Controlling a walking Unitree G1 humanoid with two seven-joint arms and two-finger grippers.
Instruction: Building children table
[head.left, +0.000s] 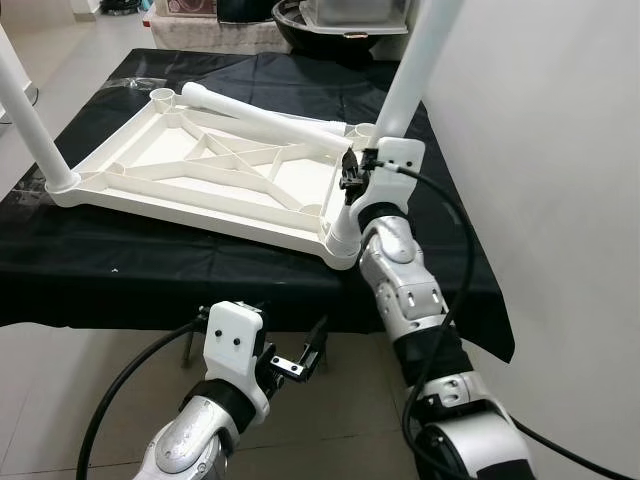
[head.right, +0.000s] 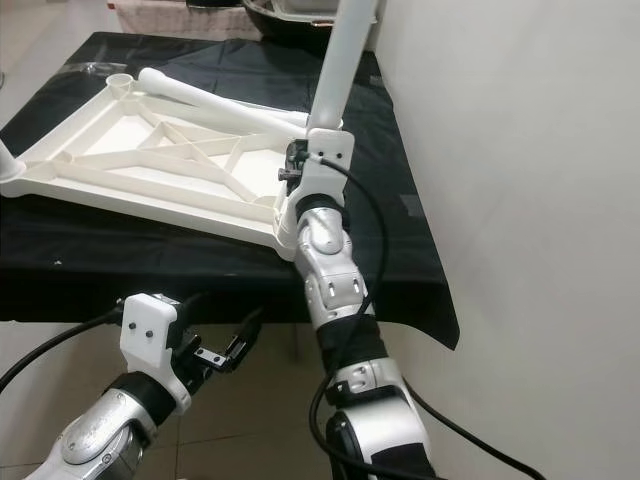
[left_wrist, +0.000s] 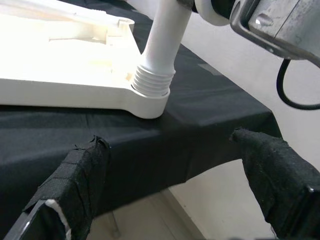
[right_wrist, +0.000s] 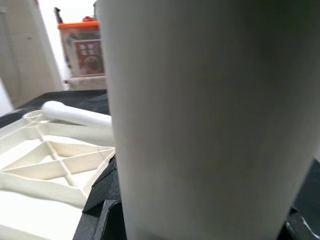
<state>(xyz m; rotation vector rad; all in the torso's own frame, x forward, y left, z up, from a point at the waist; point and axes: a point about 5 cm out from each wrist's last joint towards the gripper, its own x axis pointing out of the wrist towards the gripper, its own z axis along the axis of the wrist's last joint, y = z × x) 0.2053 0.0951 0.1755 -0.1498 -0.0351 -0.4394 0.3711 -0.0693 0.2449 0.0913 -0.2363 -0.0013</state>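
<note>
The white plastic table top (head.left: 150, 205) lies upside down on a black-covered table (head.left: 150, 275). An upright white leg (head.left: 417, 65) stands in the top's near right corner (left_wrist: 150, 95). My right gripper (head.left: 351, 176) is shut on this leg a little above the socket, and in the right wrist view the leg (right_wrist: 200, 125) is very close. Another leg (head.left: 28, 115) stands upright in the near left corner. A loose leg (head.left: 262, 119) lies across the far side of the top. My left gripper (head.left: 308, 352) hangs open, empty, in front of the table's front edge; its fingers (left_wrist: 75, 185) are spread wide.
A pale wall (head.left: 550, 150) runs close along the table's right side. A dark basin (head.left: 320, 30) and a tray stand beyond the far edge. An orange-lidded box (right_wrist: 82, 45) sits further back. Tiled floor (head.left: 60, 380) lies under the front edge.
</note>
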